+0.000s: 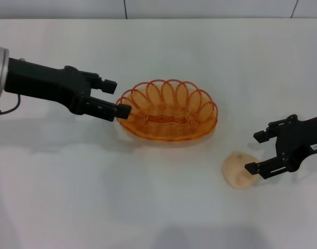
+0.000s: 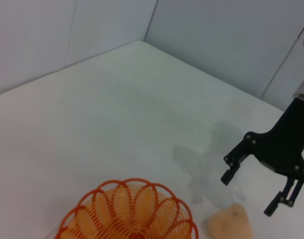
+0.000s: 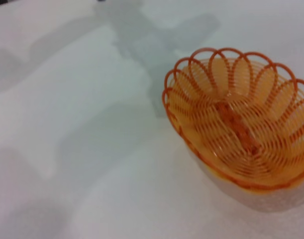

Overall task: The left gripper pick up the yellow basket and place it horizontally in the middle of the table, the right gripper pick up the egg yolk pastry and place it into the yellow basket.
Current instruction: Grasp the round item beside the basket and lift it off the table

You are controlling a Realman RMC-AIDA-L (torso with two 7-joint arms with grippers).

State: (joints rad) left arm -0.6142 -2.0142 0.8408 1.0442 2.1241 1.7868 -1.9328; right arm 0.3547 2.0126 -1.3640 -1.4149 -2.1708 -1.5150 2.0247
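The yellow basket is an oval orange wire basket that lies horizontally near the table's middle and holds nothing. My left gripper is open at the basket's left end, and its lower finger is above the rim. The egg yolk pastry, a pale round bun, rests on the table to the right of and in front of the basket. Just right of the pastry my right gripper is open, one finger at the pastry's edge. The left wrist view shows the basket, the pastry and the right gripper. The right wrist view shows only the basket.
The white table ends at a pale wall at the back. Both arms cast soft shadows on the tabletop.
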